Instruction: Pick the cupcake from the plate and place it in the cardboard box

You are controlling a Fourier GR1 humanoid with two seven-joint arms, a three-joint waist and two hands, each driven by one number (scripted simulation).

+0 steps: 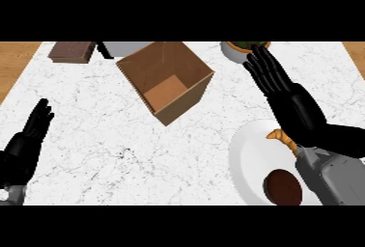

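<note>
- On the right side of the counter (pixel 107 144), the right hand (pixel 274 79) is stretched out flat with fingers straight and spread a bit, holding nothing. It sits past the far edge of the white plate (pixel 246 159), pointing toward the far edge, slightly left.
- The cupcake (pixel 284 187) is the dark brown round thing on the near part of the plate, just left of the grey right forearm (pixel 331 176). So the hand is well beyond what it needs to grab, from what I can tell.
- There's also an orange-ish twisted thing (pixel 283 138) on the plate, right by the wrist. Looks like a croissant.
- Risk one: pulling the arm back toward the cupcake could swipe the forearm across the plate and nudge the cupcake or that orange thing off it.
- Risk two: the fingertips are very near a little pot with a plant (pixel 242 48) at the far edge, and a careless swing could knock it.
- The cardboard box (pixel 167 79) sits far centre, open side up and turned diagonally. Its walls look tall, so a low carry could clip the rim.
- The left hand (pixel 28 137) rests at the near left, fingers straight and up.
- Labels or writing: none I can read anywhere, the box is plain brown.
</note>
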